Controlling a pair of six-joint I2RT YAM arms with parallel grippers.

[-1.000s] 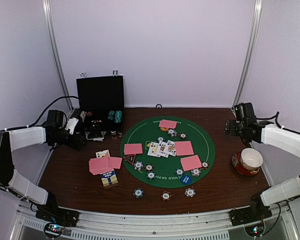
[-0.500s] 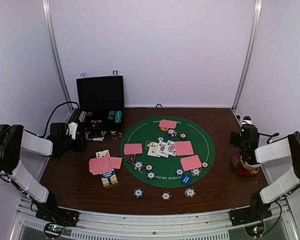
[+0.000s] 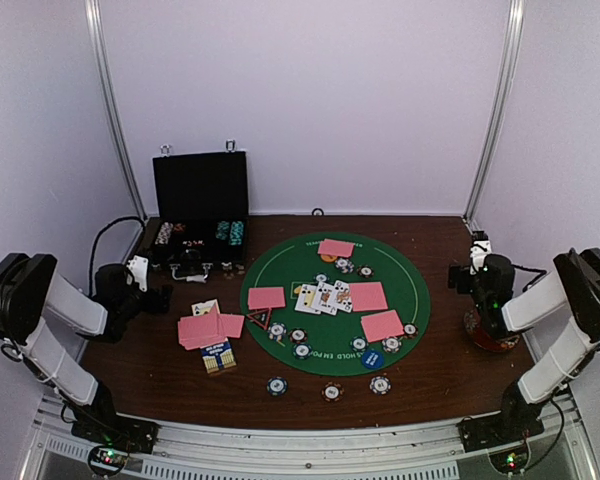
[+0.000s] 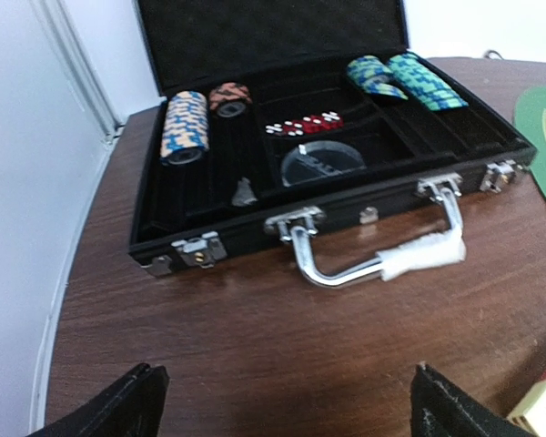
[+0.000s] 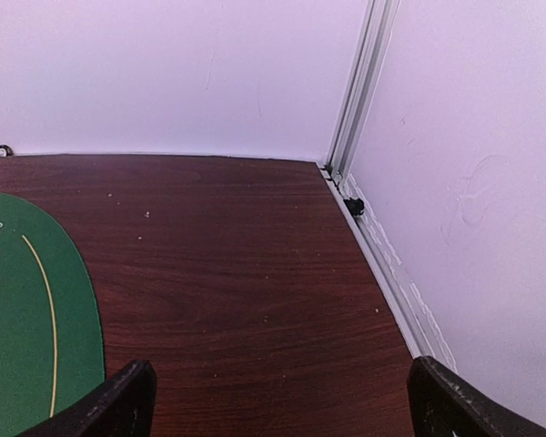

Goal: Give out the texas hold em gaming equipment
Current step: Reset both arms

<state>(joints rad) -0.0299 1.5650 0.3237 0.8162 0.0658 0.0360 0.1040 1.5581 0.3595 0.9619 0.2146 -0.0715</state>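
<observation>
Green mat [image 3: 410, 280] reads partly "HOLD EM"; four pink cards [image 3: 368, 296] lie face-down on it, three chips [image 3: 331, 391] on the table [image 3: 450, 375] just before it. Left gripper [image 4: 287, 382] and right gripper [image 5: 282, 371] both gape empty.

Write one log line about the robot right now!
left gripper: open, empty, facing black case | right gripper: open, empty, above table | cards: several on green mat

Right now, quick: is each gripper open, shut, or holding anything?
Left gripper: open, holding nothing.
Right gripper: open, holding nothing.
</observation>
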